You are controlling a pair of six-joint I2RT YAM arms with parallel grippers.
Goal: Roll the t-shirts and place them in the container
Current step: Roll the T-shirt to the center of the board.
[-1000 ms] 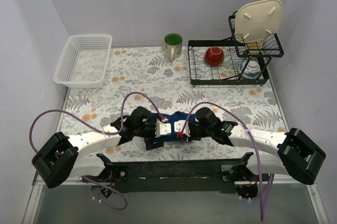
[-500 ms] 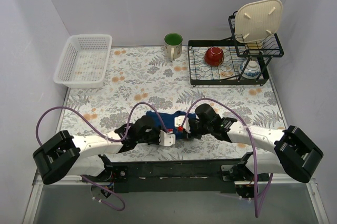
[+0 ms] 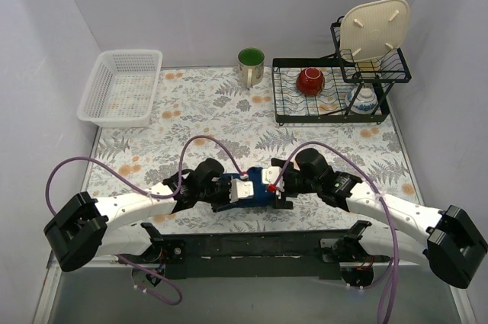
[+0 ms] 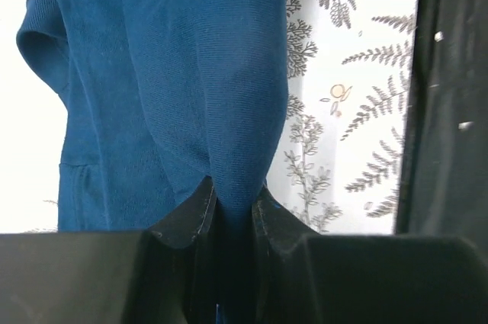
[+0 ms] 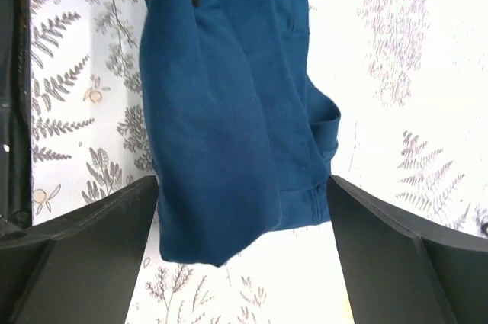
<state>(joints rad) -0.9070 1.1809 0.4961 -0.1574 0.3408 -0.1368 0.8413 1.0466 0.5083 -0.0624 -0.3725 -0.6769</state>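
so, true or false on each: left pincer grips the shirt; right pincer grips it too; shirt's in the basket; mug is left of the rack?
1. The left pincer is shut on a fold of the shirt. True.
2. The right pincer is clamped on the shirt. False: its fingers stand wide apart, with the cloth between them unpinched.
3. The shirt lies in the basket. False: it is bunched between the two pincers at the near edge of the table, far from the basket.
4. The mug stands left of the rack. True.
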